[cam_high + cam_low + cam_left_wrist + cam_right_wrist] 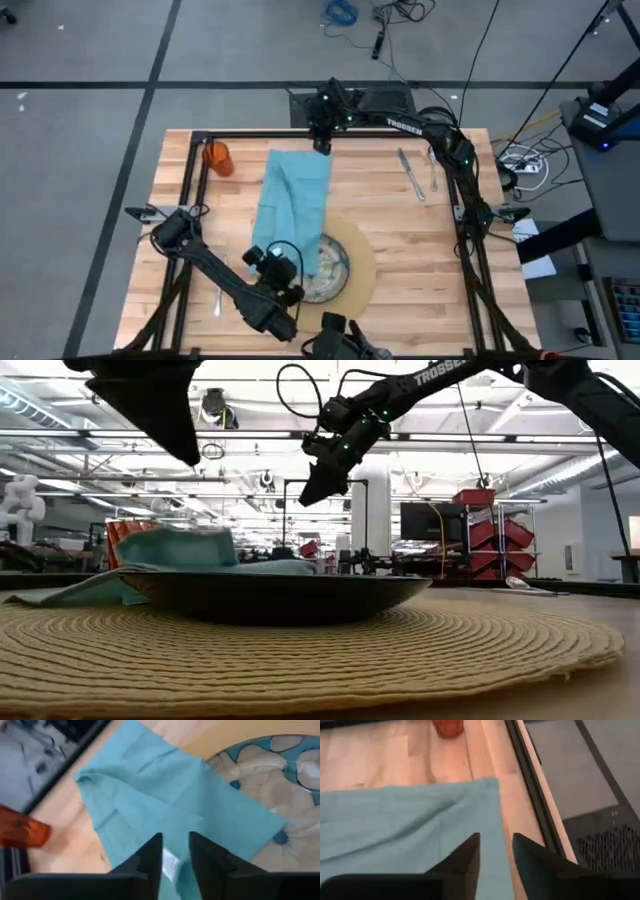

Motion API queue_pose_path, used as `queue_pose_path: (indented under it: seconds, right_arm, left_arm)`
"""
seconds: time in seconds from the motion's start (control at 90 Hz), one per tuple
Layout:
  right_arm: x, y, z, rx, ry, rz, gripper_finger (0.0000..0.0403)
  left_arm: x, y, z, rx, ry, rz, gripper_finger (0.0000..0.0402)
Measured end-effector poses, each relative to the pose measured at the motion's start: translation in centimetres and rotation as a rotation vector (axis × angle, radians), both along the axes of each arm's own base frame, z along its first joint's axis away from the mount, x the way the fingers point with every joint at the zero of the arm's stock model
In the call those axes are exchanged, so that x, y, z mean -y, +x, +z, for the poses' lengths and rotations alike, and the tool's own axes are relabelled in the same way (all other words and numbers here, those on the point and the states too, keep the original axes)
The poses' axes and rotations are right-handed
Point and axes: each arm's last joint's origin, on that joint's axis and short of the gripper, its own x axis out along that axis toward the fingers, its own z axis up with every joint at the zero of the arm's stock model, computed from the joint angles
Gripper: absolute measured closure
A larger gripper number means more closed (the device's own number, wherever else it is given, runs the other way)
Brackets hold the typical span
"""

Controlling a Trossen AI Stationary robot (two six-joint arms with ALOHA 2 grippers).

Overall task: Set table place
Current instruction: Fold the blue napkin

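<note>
A teal napkin (293,205) lies spread out lengthwise on the table (420,235). Its near end rests over the left part of the patterned plate (338,268), which sits on the round tan mat (365,275). My left gripper (175,837) hovers open above the napkin's near end (170,865), where a white tag shows. My right gripper (496,839) hovers open over the napkin's far right corner (487,785) near the table's far edge. In the low view both grippers (305,495) (185,455) are raised clear of the cloth.
An orange cup (217,158) stands at the far left, close to the napkin's far end. Two pieces of silver cutlery (410,172) (433,172) lie at the far right. Another piece (217,300) lies near the left front. The black frame (535,785) borders the far edge.
</note>
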Motion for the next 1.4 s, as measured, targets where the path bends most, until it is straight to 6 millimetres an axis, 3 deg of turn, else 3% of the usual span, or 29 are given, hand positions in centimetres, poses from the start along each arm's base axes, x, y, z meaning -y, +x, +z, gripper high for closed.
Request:
queue_pose_path:
  seconds: [0.178,0.467,0.644,0.789,0.856,0.956,1.133,1.4]
  right_arm:
    - [0.4,-1.3,0.2,-0.082,-0.002,-0.054,0.0221]
    - [0.3,-6.0,2.6,-0.262,0.076,-0.132,0.0219]
    - [-0.9,-8.5,2.4,-0.457,0.225,-0.132,0.0222]
    - [-2.5,-8.6,1.1,-0.535,0.321,-0.084,0.0222]
    - [-3.5,-8.4,0.5,-0.525,0.358,-0.047,0.0222]
    - [-4.8,-8.7,0.2,-0.462,0.367,-0.003,0.0222]
    - [-7.2,-11.3,-0.2,-0.352,0.332,-0.026,0.0222]
    - [-10.5,-16.8,-1.4,-0.132,0.231,-0.075,0.0222]
  left_arm:
    - [-0.4,-0.2,-0.2,-0.108,-0.096,0.069,0.0231]
    - [0.5,-1.1,0.4,-0.178,-0.163,0.029,0.0227]
    - [1.8,-3.0,3.2,-0.087,-0.165,-0.072,0.0227]
    - [1.2,-3.9,6.7,0.135,-0.013,-0.198,0.0227]
    - [0.0,-3.3,7.2,0.084,-0.012,-0.219,0.0227]
    - [-2.4,-0.5,6.6,-0.055,-0.084,-0.288,0.0226]
    - [-3.6,4.5,6.7,0.007,-0.28,-0.581,0.0226]
    - [-2.7,2.7,5.4,-0.158,-0.248,-0.554,0.0226]
